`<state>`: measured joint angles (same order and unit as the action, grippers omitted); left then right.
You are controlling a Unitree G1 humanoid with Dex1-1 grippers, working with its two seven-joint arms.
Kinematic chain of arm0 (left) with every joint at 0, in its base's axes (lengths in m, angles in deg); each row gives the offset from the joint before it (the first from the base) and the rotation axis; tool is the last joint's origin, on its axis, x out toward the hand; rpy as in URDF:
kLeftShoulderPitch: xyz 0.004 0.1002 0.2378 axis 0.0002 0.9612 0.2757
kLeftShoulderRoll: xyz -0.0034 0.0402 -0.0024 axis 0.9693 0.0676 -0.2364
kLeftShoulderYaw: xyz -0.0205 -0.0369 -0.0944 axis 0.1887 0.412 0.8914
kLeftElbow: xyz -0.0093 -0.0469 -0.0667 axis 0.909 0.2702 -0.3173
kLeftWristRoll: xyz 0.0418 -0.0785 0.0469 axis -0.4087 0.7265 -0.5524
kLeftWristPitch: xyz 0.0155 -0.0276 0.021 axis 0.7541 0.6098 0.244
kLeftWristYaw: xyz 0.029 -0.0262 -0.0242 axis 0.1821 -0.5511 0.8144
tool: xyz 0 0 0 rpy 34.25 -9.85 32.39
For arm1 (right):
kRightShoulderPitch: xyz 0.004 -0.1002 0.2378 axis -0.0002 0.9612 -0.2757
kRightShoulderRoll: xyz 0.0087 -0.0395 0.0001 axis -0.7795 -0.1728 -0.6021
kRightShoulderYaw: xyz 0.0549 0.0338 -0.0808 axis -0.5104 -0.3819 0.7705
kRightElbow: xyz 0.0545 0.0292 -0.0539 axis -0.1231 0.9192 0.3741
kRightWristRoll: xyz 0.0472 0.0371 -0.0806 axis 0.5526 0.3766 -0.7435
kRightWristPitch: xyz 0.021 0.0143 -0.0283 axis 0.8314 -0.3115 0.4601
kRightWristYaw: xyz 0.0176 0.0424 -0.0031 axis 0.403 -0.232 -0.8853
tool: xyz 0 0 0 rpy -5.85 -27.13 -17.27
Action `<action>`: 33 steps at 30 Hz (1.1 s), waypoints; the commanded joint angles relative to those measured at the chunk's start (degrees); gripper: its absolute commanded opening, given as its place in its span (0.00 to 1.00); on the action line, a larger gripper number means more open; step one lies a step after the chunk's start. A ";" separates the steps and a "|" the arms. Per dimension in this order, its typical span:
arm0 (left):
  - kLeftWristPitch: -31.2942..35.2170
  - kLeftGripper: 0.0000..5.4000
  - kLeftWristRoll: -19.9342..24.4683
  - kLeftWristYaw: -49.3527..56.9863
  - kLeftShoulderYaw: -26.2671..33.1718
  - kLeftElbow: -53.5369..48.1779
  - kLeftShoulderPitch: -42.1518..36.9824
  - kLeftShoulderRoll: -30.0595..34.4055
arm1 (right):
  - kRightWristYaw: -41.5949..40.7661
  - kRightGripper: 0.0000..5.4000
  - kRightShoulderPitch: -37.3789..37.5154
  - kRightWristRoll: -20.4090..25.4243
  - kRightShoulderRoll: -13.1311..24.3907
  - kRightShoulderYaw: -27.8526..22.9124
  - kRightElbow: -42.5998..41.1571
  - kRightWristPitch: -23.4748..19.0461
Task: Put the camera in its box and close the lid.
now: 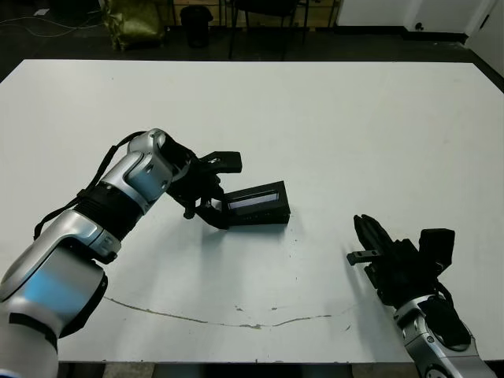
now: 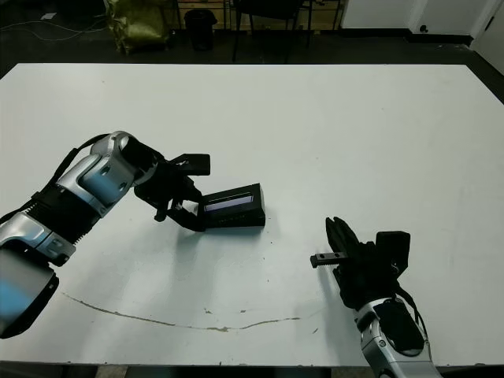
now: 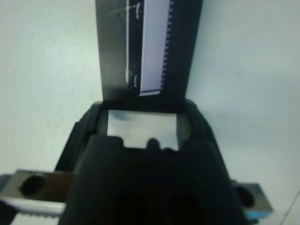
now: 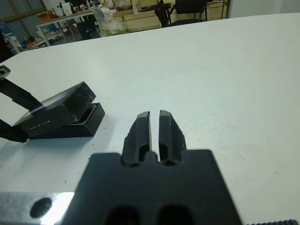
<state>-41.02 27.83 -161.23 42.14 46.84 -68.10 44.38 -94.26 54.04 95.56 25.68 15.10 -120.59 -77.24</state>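
The lid (image 1: 256, 198), black with a glossy bluish strip, lies tilted over the box (image 4: 86, 124), and its right end is raised. My left gripper (image 1: 218, 193) holds the lid's lower, left end. One finger (image 1: 224, 162) stands at each long side of the lid. In the left wrist view the lid (image 3: 147, 47) runs out from between the fingers. The camera is hidden from view. My right gripper (image 1: 366, 230) rests near the table's front right, well apart from the box. Its fingers (image 4: 140, 131) are pressed together on nothing.
A thin dark crack line (image 1: 236, 319) runs across the white table (image 1: 354, 118) near its front edge. Beyond the far edge are chair legs and a yellow-green bag (image 1: 135, 20) on the floor.
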 commanded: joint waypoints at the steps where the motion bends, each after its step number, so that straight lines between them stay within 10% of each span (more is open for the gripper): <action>1: 0.71 0.42 -0.15 0.65 -0.58 -0.87 0.27 -2.18 | 0.37 0.00 1.11 0.50 -0.31 -0.10 -0.52 -0.85; 15: -0.74 0.98 -0.26 4.81 1.05 -4.01 1.17 -3.18 | 0.45 0.00 1.11 -0.49 0.30 0.21 -0.58 -0.98; 33: -7.05 1.00 3.66 6.43 5.95 -7.43 2.48 -2.31 | 0.13 0.00 0.82 -0.96 -0.03 0.23 1.57 0.94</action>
<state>-47.42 30.56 -154.96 46.94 39.61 -67.32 41.38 -94.01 54.67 94.90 25.47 15.60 -120.08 -76.55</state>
